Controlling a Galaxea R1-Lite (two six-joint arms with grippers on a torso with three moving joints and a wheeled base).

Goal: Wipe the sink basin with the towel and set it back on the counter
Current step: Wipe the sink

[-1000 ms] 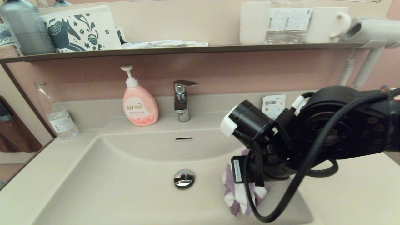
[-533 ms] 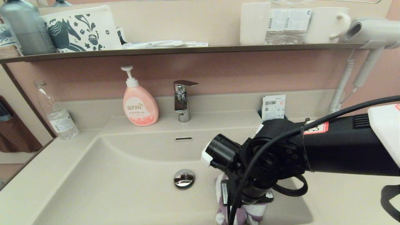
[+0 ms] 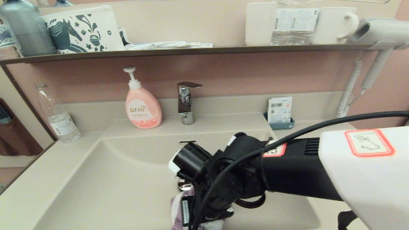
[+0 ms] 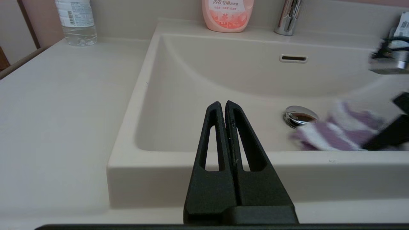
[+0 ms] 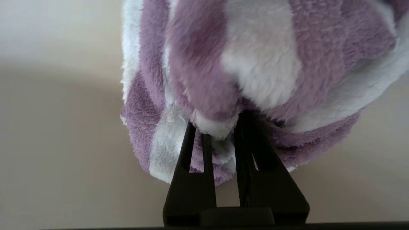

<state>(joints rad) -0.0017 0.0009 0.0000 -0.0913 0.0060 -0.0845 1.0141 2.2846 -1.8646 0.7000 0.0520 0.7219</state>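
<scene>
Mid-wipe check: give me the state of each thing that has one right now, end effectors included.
Right end effector: shut on towel, down in the sink basin.
Towel: bunched, pressed on the basin floor beside the drain plug.
Left end effector: shut, empty, parked at the basin's front rim.
Faucet: no water running.

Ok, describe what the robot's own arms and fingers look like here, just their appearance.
The right arm is black, cylindrical near the wrist, with a white shell section carrying a red-bordered handwritten label. A black cable runs along it. Both grippers have matte black, tapered fingers with slotted cut-outs: left, right.
</scene>
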